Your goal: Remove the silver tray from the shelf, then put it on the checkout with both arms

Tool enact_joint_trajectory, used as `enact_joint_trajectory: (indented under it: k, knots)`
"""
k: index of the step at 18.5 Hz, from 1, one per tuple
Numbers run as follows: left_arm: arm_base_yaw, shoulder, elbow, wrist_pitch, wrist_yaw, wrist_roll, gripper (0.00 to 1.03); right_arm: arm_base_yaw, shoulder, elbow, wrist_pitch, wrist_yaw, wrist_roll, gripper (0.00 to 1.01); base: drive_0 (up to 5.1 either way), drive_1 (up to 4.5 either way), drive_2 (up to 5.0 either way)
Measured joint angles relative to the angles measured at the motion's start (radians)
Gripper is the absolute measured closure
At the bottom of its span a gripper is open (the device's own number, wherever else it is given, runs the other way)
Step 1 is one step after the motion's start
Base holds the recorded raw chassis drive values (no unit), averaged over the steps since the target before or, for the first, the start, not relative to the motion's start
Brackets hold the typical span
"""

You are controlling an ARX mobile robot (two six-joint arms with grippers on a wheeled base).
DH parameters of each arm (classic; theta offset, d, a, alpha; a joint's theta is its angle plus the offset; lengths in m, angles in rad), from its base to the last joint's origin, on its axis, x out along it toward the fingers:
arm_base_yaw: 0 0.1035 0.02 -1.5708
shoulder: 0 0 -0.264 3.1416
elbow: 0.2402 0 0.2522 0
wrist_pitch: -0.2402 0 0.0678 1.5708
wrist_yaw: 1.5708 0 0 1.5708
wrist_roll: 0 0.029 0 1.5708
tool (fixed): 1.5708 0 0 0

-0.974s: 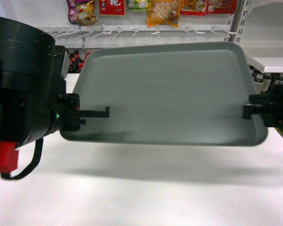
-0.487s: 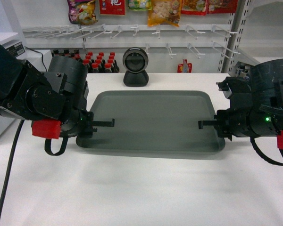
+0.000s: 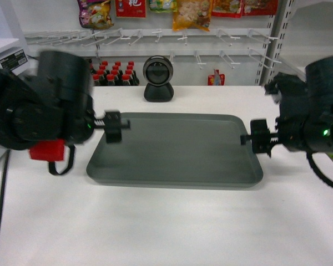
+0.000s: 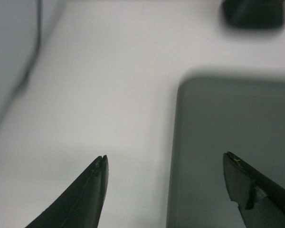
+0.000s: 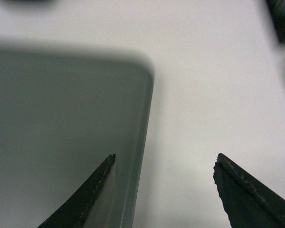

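The silver tray (image 3: 175, 149), a matte grey-green rectangle with rounded corners and a low rim, lies flat and empty on the white desk (image 3: 166, 227) of the checkout. Its long side faces me, just in front of the black round scanner (image 3: 157, 77).

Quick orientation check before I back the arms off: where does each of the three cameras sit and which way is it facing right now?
Head: on the robot, facing forward and slanting down at the checkout, the silver tray and the scanner; both arms show, left gripper and right gripper.
Left wrist: above the tray's left rim, looking down between open jaws.
Right wrist: above the tray's right rim, looking down between open jaws.
Shared: all three views show the tray on the white countertop.
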Motion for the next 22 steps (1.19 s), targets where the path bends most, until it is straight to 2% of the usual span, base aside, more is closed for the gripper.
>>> enact_joint_trajectory:
  k: [1, 2, 3, 4, 5, 6, 7, 9, 12, 13, 14, 16, 17, 22]
  knots:
    - [0.026, -0.087, -0.069, 0.211, 0.082, 0.031, 0.37, -0.002, -0.005, -0.034, 0.272, 0.061, -0.001, 0.43, 0.0, 0.0, 0.0]
    - [0.043, -0.183, -0.14, 0.373, 0.137, 0.066, 0.46, -0.013, -0.036, -0.1, 0.446, 0.097, -0.003, 0.52, 0.0, 0.0, 0.0]
    - [0.065, -0.275, -0.231, 0.512, 0.174, 0.089, 0.57, -0.021, -0.077, -0.233, 0.61, 0.102, -0.003, 0.63, 0.0, 0.0, 0.0]
    - [0.082, -0.334, -0.35, 0.593, 0.187, 0.101, 0.7, -0.03, -0.117, -0.365, 0.737, 0.098, -0.007, 0.76, 0.0, 0.0, 0.0]
    - [0.085, -0.351, -0.454, 0.611, 0.205, 0.111, 0.81, -0.035, -0.17, -0.452, 0.797, 0.092, -0.008, 0.87, 0.0, 0.0, 0.0]
    - [0.09, -0.362, -0.546, 0.614, 0.219, 0.114, 0.92, -0.043, -0.248, -0.526, 0.805, 0.083, -0.01, 0.98, 0.0, 0.0, 0.0]
    - [0.097, -0.403, -0.621, 0.623, 0.231, 0.114, 1.02, -0.052, -0.322, -0.591, 0.814, 0.074, -0.01, 0.98, 0.0, 0.0, 0.0]
    - [0.122, -0.569, -0.724, 0.666, 0.245, 0.115, 1.02, -0.068, -0.431, -0.727, 0.81, 0.063, -0.01, 0.98, 0.0, 0.0, 0.0]
    - [0.142, -0.68, -0.875, 0.637, 0.268, 0.115, 1.02, -0.08, -0.584, -0.867, 0.807, 0.045, -0.011, 0.98, 0.0, 0.0, 0.0]
    - [0.145, -0.735, -0.918, 0.626, 0.278, 0.115, 1.02, -0.118, -0.65, -0.909, 0.804, -0.007, -0.011, 0.98, 0.0, 0.0, 0.0]
    - [0.177, -0.804, -0.948, 0.617, 0.311, 0.115, 1.02, -0.139, -0.709, -0.948, 0.781, -0.005, -0.01, 0.98, 0.0, 0.0, 0.0]
    - [0.211, -0.897, -1.002, 0.573, 0.33, 0.115, 1.02, -0.137, -0.814, -1.006, 0.707, -0.006, -0.011, 0.98, 0.0, 0.0, 0.0]
    - [0.211, -0.942, -1.03, 0.544, 0.335, 0.115, 1.02, -0.137, -0.896, -1.014, 0.619, -0.006, -0.011, 0.98, 0.0, 0.0, 0.0]
    - [0.211, -1.191, -1.113, 0.378, 0.335, 0.115, 1.02, -0.137, -1.188, -1.103, 0.439, -0.01, -0.011, 0.98, 0.0, 0.0, 0.0]
